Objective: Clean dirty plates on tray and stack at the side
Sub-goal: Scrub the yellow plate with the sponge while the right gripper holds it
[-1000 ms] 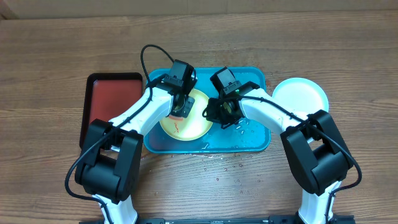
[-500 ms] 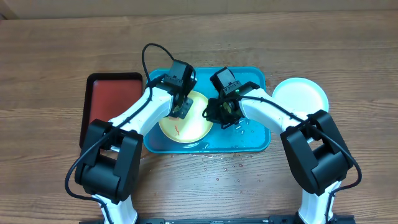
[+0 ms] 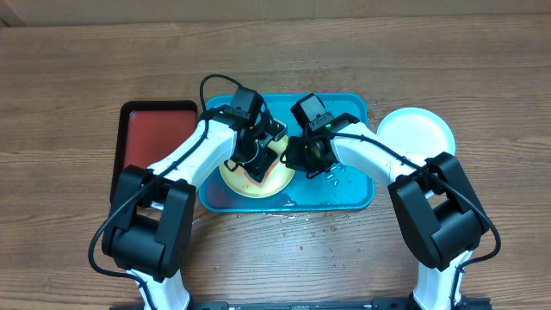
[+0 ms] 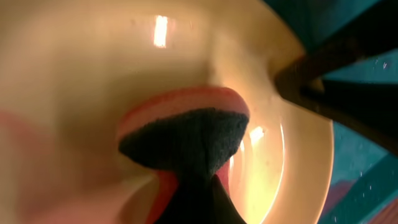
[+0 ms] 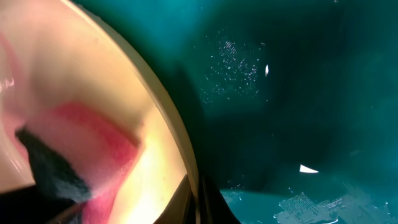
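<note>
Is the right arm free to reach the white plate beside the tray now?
Probably not yet: the right gripper appears shut on the rim of the yellowish plate in the tray. Otherwise the way to the white plate looks open.

Robot test station of the lab or workshop type; the room itself cannot be identified. Evidence: two white-and-black arms, left arm [image 3: 185, 159] and right arm [image 3: 370, 155], based at the lower edge of the overhead frame on a wood-plank table [image 3: 482, 69]. Blue tray [image 3: 349, 185] at centre, red tray [image 3: 146, 142] at left, white plate [image 3: 416, 131] at right. Pale strip along the top edge, nature unclear.
</note>
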Controlling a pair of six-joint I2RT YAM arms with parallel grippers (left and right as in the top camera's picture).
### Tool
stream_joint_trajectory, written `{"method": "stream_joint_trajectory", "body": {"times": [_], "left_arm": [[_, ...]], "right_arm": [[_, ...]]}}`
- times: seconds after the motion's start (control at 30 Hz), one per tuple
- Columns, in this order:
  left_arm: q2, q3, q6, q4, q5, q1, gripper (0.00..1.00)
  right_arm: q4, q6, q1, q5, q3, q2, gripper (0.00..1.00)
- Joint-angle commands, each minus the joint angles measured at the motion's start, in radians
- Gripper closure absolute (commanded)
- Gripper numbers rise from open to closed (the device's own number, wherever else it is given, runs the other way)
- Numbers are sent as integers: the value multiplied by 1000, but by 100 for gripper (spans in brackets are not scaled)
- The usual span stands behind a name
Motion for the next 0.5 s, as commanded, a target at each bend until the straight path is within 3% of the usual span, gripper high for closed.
{"method": "stream_joint_trajectory", "body": {"times": [0.0,0.17,0.33,0.47], "left_arm": [[-8,-3,26,58,-17,-7,95],[-8,-3,-103,178,-293,-6,96],[-8,-3,-282,201,-566,-6,96],[-8,-3,-387,128,-613,-6,96]], "right_arm": [[2,7,5,25,-8,17,96],[2,7,5,25,-8,17,96],[2,7,5,26,-8,17,96],[2,7,5,29,-8,17,96]]}}
